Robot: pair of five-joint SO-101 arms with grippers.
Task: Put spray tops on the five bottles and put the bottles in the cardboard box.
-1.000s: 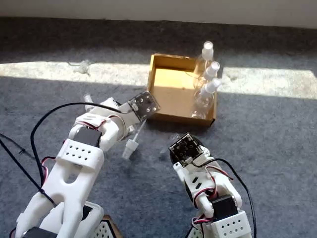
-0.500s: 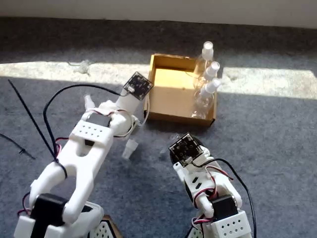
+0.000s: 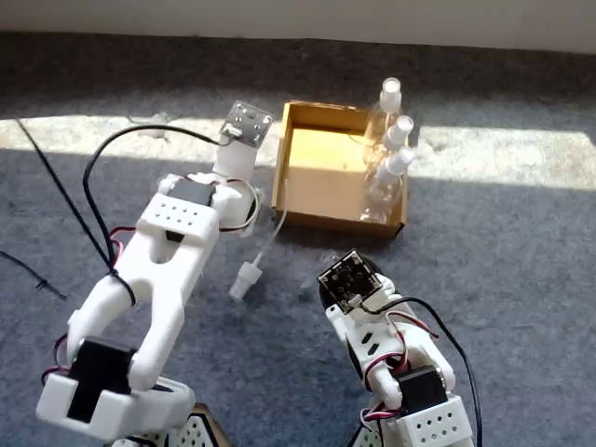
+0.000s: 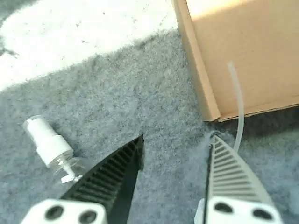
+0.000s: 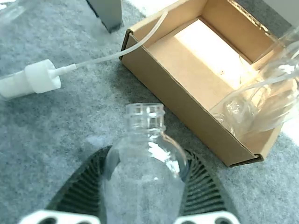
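The cardboard box sits at the back of the carpet, with three capped clear bottles standing along one side of it. A loose white spray top lies before the box, its thin tube leaning on the box wall. My right gripper is shut on an uncapped clear bottle, short of the box's near wall. My left gripper hangs open over bare carpet beside the box corner, with a small capped bottle lying off to its side.
Grey carpet surrounds everything, crossed by a sunlit strip behind the box. A black cable loops from the left arm over the carpet. In the right wrist view the spray top lies well aside of the held bottle.
The left arm has turned its gripper beside the box's near left corner. The spray top stays on the carpet. The right arm has not moved.
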